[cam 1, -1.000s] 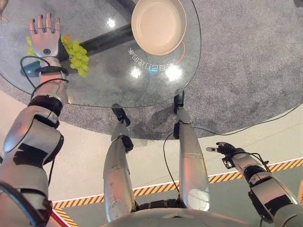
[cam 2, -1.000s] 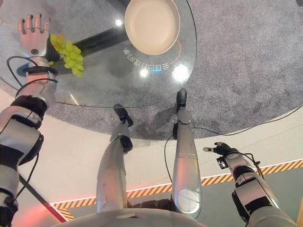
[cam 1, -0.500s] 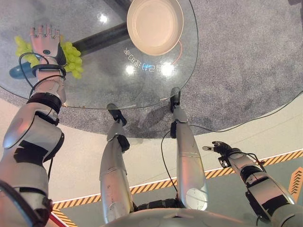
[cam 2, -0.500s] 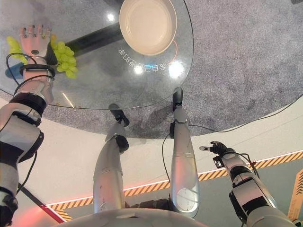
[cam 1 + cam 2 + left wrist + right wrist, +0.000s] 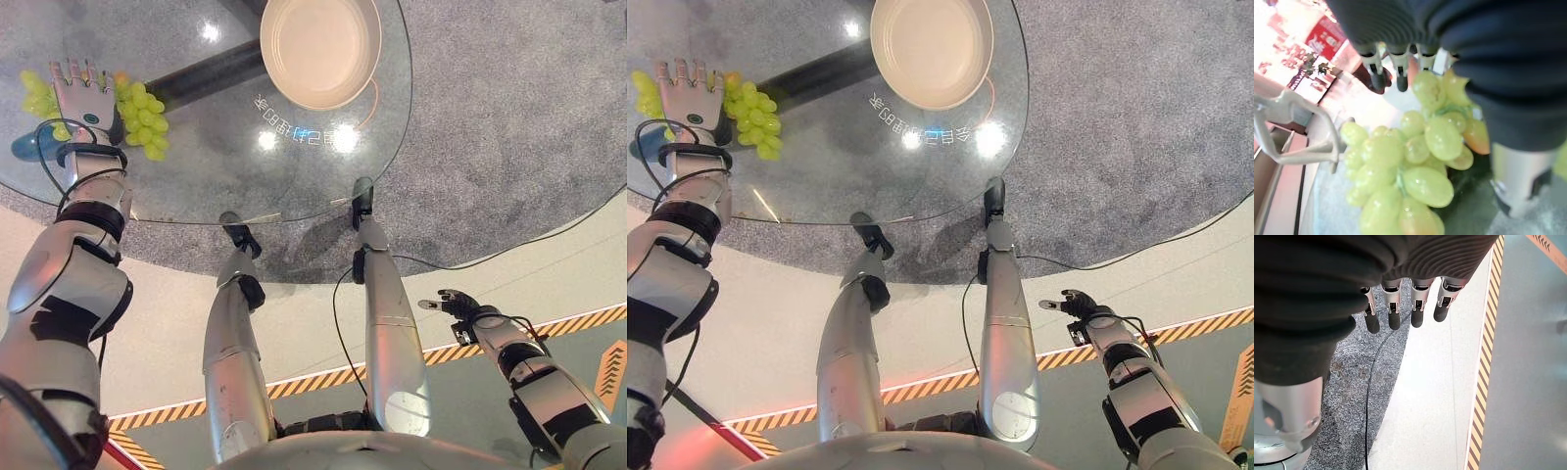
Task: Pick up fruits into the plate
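1. Spreading wide across the upper part of the head views: round glass table (image 5: 323, 176), sitting over grey carpet (image 5: 509, 117).
2. Sitting near the table's right edge, bare inside: cream plate (image 5: 319, 49).
3. Lying well off to the plate's left, down on the glass: bunch of green grapes (image 5: 143, 119), with more green fruit poking out on the far side of the hand; looking plump and pale green in the left wrist view (image 5: 1410, 166), with a blush of orange on a few.
4. Hovering right over the fruit, fingers stretched out straight, nothing curled round anything: left hand (image 5: 82, 98). Looking along it in the wrist view, fingertips (image 5: 1377, 81) reaching out past the grapes, not closing on them.
5. Hanging low and well apart from the table, off at the right over the pale floor by the striped hazard tape (image 5: 588, 343): right hand (image 5: 453, 302), fingers loosely extended, carrying nothing; dark fingertips (image 5: 1394, 319) pointing out in a row in its own wrist view.
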### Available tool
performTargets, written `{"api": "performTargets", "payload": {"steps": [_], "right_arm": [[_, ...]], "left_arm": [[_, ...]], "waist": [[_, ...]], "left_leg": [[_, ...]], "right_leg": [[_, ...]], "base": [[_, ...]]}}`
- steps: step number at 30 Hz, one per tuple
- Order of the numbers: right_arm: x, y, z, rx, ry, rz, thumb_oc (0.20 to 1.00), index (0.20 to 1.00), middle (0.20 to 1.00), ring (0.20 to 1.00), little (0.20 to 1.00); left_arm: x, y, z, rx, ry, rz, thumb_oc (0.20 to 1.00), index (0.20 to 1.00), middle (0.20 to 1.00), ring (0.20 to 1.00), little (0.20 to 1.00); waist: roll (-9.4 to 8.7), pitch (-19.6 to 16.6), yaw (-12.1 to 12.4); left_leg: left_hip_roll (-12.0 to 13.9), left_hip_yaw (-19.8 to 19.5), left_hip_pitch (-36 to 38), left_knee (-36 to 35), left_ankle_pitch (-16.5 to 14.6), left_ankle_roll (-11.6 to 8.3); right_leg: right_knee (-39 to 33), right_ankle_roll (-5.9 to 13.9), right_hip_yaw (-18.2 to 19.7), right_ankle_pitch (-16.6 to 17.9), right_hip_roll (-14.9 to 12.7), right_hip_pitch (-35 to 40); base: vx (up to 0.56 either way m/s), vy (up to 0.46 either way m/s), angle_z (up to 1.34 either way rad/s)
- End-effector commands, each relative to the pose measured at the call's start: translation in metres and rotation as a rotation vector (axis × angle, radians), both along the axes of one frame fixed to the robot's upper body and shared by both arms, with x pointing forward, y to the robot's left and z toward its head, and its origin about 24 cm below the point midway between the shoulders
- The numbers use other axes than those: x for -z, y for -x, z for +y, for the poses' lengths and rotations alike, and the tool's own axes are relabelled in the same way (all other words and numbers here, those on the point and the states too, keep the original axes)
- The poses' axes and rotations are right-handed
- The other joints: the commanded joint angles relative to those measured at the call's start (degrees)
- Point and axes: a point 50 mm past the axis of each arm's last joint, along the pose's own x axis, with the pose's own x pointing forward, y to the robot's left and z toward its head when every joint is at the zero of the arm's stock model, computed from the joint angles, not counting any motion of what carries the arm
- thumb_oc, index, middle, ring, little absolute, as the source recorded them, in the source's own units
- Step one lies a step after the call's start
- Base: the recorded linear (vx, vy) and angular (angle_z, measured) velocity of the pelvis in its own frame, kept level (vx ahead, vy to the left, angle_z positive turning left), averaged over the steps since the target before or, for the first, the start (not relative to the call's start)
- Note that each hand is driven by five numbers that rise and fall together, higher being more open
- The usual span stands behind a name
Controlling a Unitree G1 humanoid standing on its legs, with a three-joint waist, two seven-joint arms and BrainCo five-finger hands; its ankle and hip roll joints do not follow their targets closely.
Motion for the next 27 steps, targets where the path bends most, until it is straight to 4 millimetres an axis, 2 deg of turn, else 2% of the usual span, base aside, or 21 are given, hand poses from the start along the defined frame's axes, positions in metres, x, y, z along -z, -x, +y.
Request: {"api": "performTargets", "payload": {"steps": [1, 6, 7, 8, 9, 10, 15, 16, 18, 19, 27], "right_arm": [[0.009, 0.031, -0.024, 0.035, 0.049, 0.066, 1.000, 1.000, 1.000, 1.000, 1.000], [0.000, 0.022, -0.026, 0.039, 0.055, 0.029, 1.000, 1.000, 1.000, 1.000, 1.000], [-0.004, 0.017, -0.026, 0.037, 0.054, 0.013, 1.000, 1.000, 1.000, 1.000, 1.000], [-0.001, 0.020, -0.026, 0.037, 0.054, 0.026, 1.000, 1.000, 1.000, 1.000, 1.000], [-0.006, 0.016, -0.026, 0.036, 0.050, 0.003, 1.000, 1.000, 1.000, 1.000, 1.000], [-0.003, 0.019, -0.026, 0.036, 0.049, 0.014, 1.000, 1.000, 1.000, 1.000, 1.000], [-0.001, 0.022, -0.024, 0.040, 0.026, -0.002, 1.000, 1.000, 1.000, 1.000, 1.000], [0.000, 0.023, -0.022, 0.037, 0.027, -0.004, 1.000, 1.000, 1.000, 1.000, 1.000], [0.001, 0.023, -0.021, 0.035, 0.026, -0.008, 1.000, 1.000, 1.000, 1.000, 1.000], [0.002, 0.025, -0.020, 0.033, 0.019, -0.013, 1.000, 1.000, 1.000, 1.000, 1.000], [0.003, 0.027, -0.019, 0.025, 0.015, -0.018, 1.000, 1.000, 1.000, 1.000, 1.000]], "left_arm": [[0.007, 0.017, 0.032, -0.119, -0.055, 0.095, 1.000, 1.000, 1.000, 1.000, 1.000], [0.011, 0.017, 0.031, -0.102, -0.036, 0.093, 1.000, 1.000, 1.000, 1.000, 1.000], [0.005, 0.017, 0.031, -0.096, -0.031, 0.064, 1.000, 1.000, 1.000, 1.000, 1.000], [0.010, 0.017, 0.031, -0.095, -0.032, 0.078, 1.000, 1.000, 1.000, 1.000, 1.000], [-0.001, 0.016, 0.028, -0.085, -0.028, 0.035, 1.000, 1.000, 1.000, 1.000, 1.000], [0.002, 0.016, 0.028, -0.083, -0.028, 0.043, 1.000, 1.000, 1.000, 1.000, 1.000], [-0.004, 0.013, 0.024, -0.074, 0.001, 0.028, 1.000, 1.000, 1.000, 1.000, 1.000], [-0.004, 0.013, 0.024, -0.080, 0.026, 0.031, 0.564, 0.564, 0.564, 0.564, 0.564], [-0.003, 0.013, 0.024, -0.087, 0.042, 0.035, 0.344, 0.344, 0.344, 0.344, 0.344], [-0.002, 0.013, 0.026, -0.093, 0.070, 0.043, 0.200, 0.200, 0.200, 0.200, 0.200], [0.003, 0.016, 0.031, -0.105, 0.167, 0.052, 0.200, 0.200, 0.200, 0.200, 0.200]], "waist": [[-0.30, 0.31, -0.06], [0.33, 0.31, -0.02], [0.17, 0.31, -0.29], [0.32, 0.31, -0.02], [0.08, 0.31, -0.33], [0.21, 0.31, -0.06], [-0.29, 0.31, -0.05], [-0.52, 0.31, -0.12], [-0.64, 0.31, -0.16], [-0.82, 0.31, -0.17], [-1.17, 0.31, -0.32]], "left_leg": [[-5.24, -5.54, -2.94, 6.71, -6.01, -0.91], [-5.46, -5.28, -2.86, 5.86, -5.57, -1.09], [-5.79, -4.65, -4.26, 4.90, -3.29, -0.59], [-5.51, -5.24, -2.89, 5.56, -5.35, -1.10], [-5.68, -4.26, -4.25, 4.43, -3.07, -0.57], [-5.36, -4.82, -2.95, 5.05, -5.09, -1.10], [-4.93, -4.29, -2.93, 4.73, -4.98, -1.23], [-4.82, -4.19, -2.92, 4.57, -4.89, -1.29], [-4.77, -4.15, -2.90, 4.45, -4.84, -1.31], [-4.67, -3.97, -2.62, 4.10, -4.72, -1.34], [-4.01, -2.67, -2.05, 3.08, -4.14, -1.54]], "right_leg": [[0.67, -1.99, -1.57, -1.66, 5.15, 0.86], [0.07, -1.84, -1.42, -1.38, 4.98, 0.78], [-0.84, -2.20, -1.40, 0.64, 4.62, -0.66], [-0.14, -1.81, -1.41, -1.24, 4.93, 0.73], [-1.27, -2.13, -1.52, 0.87, 4.60, -0.72], [-0.59, -1.72, -1.55, -0.97, 4.92, 0.61], [-1.09, -1.37, -2.06, -0.52, 4.81, 0.72], [-1.46, -1.24, -2.16, -0.24, 4.79, 0.81], [-1.69, -1.18, -2.19, -0.12, 4.82, 0.89], [-2.05, -1.07, -2.33, 0.03, 4.82, 1.19], [-2.20, -0.77, -3.32, 0.25, 4.72, 1.57]], "base": [[0.02, 0.046, -0.01], [0.00, 0.036, -0.02], [0.00, 0.013, -0.03], [-0.07, 0.007, -0.02], [0.06, 0.021, -0.02], [0.00, 0.000, 0.00], [0.01, 0.000, 0.00], [0.00, 0.000, 0.00], [0.00, 0.000, 0.00], [0.00, 0.000, 0.00], [0.00, 0.000, 0.00]]}}
